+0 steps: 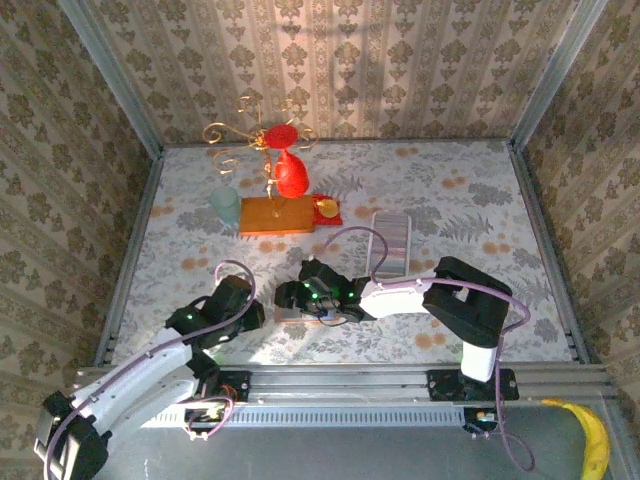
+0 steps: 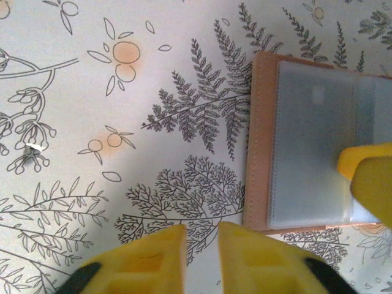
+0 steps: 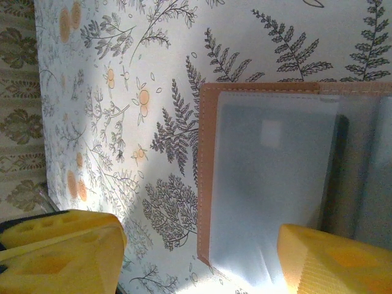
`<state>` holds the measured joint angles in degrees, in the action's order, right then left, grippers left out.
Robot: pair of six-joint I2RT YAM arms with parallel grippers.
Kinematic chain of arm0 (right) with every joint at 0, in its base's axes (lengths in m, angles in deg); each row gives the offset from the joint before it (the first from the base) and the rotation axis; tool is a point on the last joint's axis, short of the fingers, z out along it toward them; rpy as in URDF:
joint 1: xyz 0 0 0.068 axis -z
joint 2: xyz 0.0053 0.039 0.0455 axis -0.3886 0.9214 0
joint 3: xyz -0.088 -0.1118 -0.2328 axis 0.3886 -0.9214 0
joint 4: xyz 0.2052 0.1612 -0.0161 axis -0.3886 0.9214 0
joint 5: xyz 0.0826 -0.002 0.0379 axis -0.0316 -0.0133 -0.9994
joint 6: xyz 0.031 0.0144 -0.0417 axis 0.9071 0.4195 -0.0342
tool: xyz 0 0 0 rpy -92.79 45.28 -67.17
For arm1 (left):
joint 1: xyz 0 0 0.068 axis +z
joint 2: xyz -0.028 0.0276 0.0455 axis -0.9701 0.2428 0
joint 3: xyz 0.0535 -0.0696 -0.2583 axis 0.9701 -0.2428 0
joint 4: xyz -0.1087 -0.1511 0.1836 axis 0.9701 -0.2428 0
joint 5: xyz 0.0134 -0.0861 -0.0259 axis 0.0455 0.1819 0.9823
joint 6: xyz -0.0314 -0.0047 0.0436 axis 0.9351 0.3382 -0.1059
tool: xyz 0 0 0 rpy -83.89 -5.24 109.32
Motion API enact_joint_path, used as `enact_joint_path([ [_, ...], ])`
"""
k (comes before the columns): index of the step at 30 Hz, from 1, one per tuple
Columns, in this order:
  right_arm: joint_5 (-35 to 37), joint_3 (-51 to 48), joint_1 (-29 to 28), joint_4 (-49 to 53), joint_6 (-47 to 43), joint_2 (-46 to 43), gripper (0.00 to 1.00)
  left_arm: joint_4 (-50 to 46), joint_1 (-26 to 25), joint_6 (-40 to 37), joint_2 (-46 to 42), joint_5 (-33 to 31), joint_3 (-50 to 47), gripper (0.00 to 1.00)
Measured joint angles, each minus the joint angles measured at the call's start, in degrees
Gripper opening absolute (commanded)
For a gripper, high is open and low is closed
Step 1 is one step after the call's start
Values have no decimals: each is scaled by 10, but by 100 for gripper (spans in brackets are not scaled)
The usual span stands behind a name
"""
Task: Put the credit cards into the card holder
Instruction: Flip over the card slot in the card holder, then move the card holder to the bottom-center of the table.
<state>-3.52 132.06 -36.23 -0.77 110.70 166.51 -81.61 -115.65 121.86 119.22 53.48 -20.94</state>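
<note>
I'm looking at beige damask-patterned wallpaper walls [image 1: 340,60] on three sides, with grey metal corner posts [image 1: 110,75]. The tabletop's a pale cloth printed with ferns and orange fruit [image 1: 470,200], with patchy warm light across it.

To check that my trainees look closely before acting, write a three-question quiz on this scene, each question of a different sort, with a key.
1. True or false: the card holder lies open on the table.
2. Which stand wider apart? A: left fingers. B: right fingers.
3. Name the yellow fruit lying beyond the table's near edge, on the right side.
Key: 1 true; 2 B; 3 banana.
</note>
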Motion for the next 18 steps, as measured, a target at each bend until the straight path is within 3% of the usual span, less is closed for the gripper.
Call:
enact_joint_path([
  [4,2,0,8,59,-48,-39,70,23,24,-17,52,17,17,37],
  [9,21,0,37,168,-189,-183,71,76,49,-43,121,47,37,50],
  [12,29,0,64,239,-316,-281,72,109,49,-56,165,65,45,52],
  [18,28,-27,82,387,-667,-433,71,167,49,-75,243,100,51,52],
])
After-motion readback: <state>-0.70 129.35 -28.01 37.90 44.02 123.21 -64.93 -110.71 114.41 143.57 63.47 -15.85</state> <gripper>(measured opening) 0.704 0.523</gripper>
